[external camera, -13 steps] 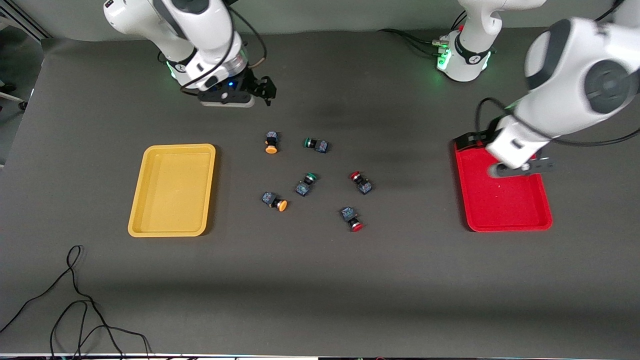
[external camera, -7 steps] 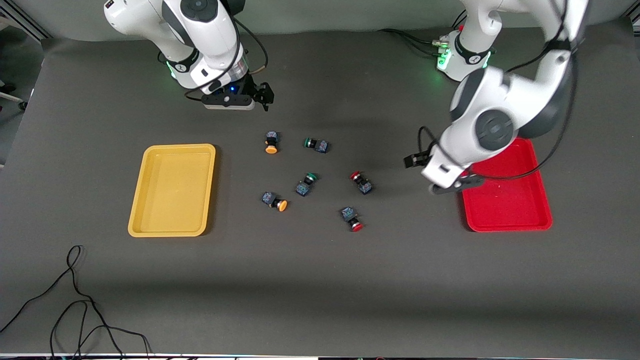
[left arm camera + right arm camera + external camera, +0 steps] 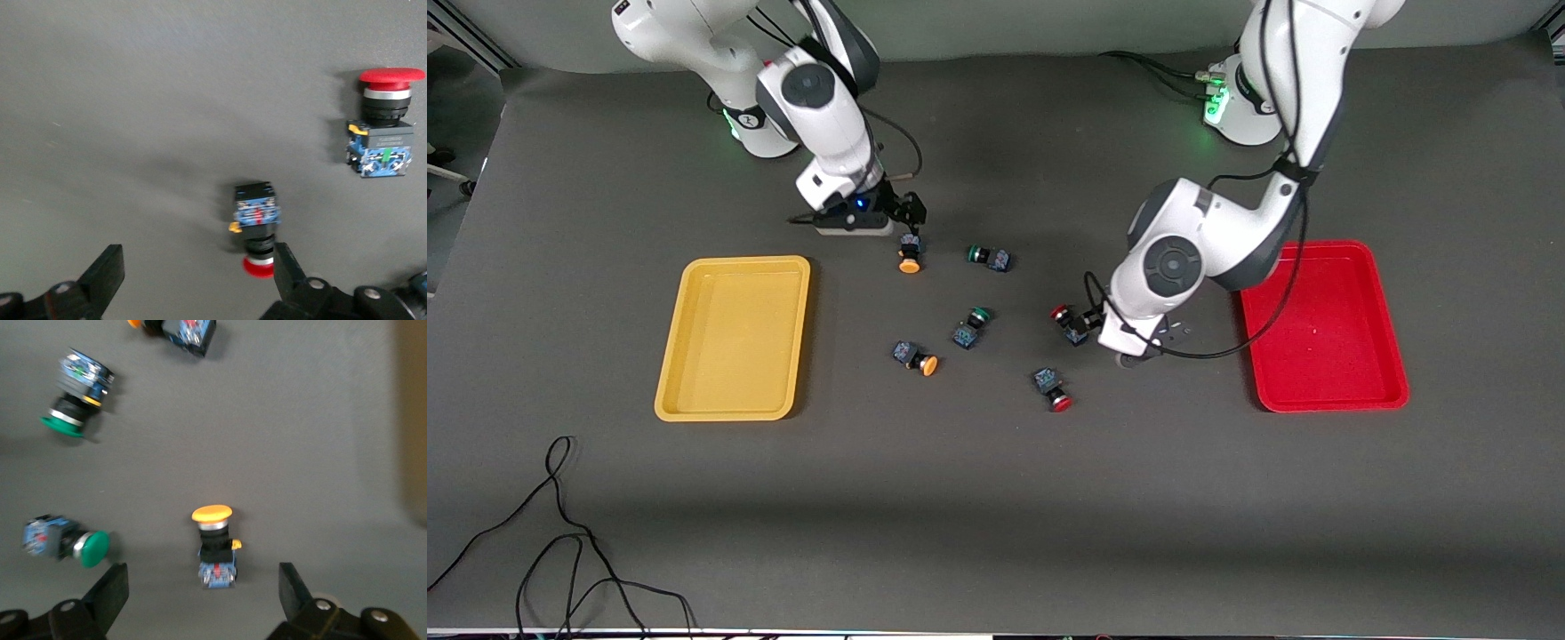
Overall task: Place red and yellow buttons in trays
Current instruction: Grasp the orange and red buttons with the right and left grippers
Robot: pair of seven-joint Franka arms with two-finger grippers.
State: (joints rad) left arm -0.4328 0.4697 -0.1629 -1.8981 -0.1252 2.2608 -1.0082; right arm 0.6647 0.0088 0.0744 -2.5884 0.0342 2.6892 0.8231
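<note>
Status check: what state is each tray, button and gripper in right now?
yellow tray: empty
red tray: empty
yellow buttons: both lying on the table
red buttons: both lying on the table
left gripper: open, empty
right gripper: open, empty

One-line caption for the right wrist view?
Open right hand above a yellow-capped button lying on the table, two green-capped buttons nearby.

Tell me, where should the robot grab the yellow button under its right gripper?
Probably the dark blocky body of the yellow button, from above. It lies on its side, so the open right gripper can straddle its flat sides; the round cap might slip.
</note>
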